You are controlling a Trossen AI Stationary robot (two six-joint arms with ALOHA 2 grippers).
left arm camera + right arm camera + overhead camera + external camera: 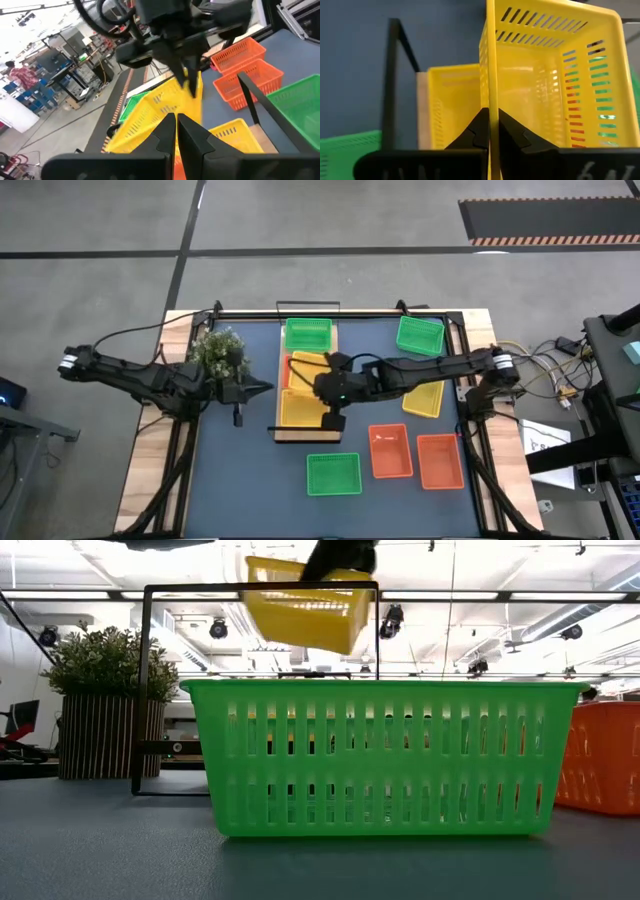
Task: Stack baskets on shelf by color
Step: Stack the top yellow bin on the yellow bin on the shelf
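Note:
A yellow basket (305, 610) hangs in the air above the light-wood shelf (283, 435), with my right gripper (327, 372) shut on it. Below it, a second yellow basket (447, 102) sits on the shelf's near end. A green basket (308, 333) stands on the far end, and a red-orange one (288, 370) shows partly in the middle. A third yellow basket (425, 398) lies on the table to the right. My left gripper (262, 388) is shut and hovers left of the shelf, next to the potted plant (218, 352), touching nothing. My right gripper pinches one side wall of the yellow basket at its rim (490, 95), one finger inside the basket and one outside. The fingers slant down from the table's right side. The basket is lifted clear and hangs tilted over the shelf.
On the table near the front stand a green basket (333, 473) and two red-orange ones (390, 452) (440, 460). Another green basket (420, 335) sits at the far right. A thin black rail (145, 690) rises at the shelf's end.

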